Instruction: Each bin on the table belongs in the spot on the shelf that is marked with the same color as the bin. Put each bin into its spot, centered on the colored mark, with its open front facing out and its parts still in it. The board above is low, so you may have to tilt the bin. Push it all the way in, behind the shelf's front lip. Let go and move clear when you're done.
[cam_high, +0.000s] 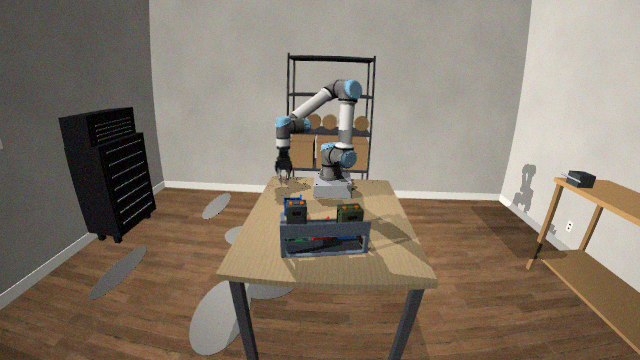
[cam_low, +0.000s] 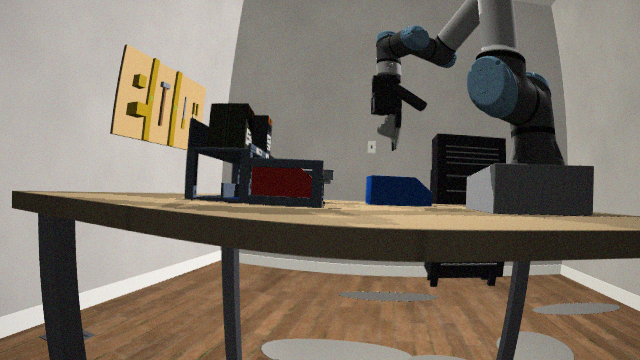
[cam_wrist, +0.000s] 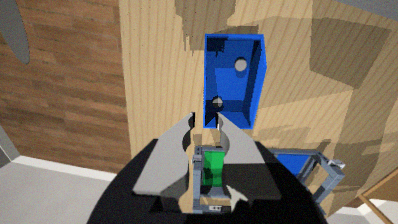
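Observation:
A blue bin (cam_wrist: 232, 82) lies on the wooden table with two small round parts in it; it also shows in the exterior and top views (cam_low: 397, 190) (cam_high: 294, 200). My gripper (cam_wrist: 205, 113) (cam_low: 394, 135) (cam_high: 284, 175) hangs above the bin's near end, well clear of it. Its fingers stand slightly apart with nothing between them. The grey shelf (cam_high: 325, 237) stands at the table's middle. A red bin (cam_low: 280, 182) sits inside the shelf. A blue mark (cam_wrist: 292, 162) shows on the shelf floor in the wrist view.
Two dark boxes (cam_high: 296, 212) (cam_high: 349, 213) sit on the shelf's top board. The robot's grey base block (cam_low: 530, 189) stands beside the blue bin. The table's side edge (cam_wrist: 125, 100) runs close to the bin. A black tool cabinet (cam_high: 107, 170) stands off the table.

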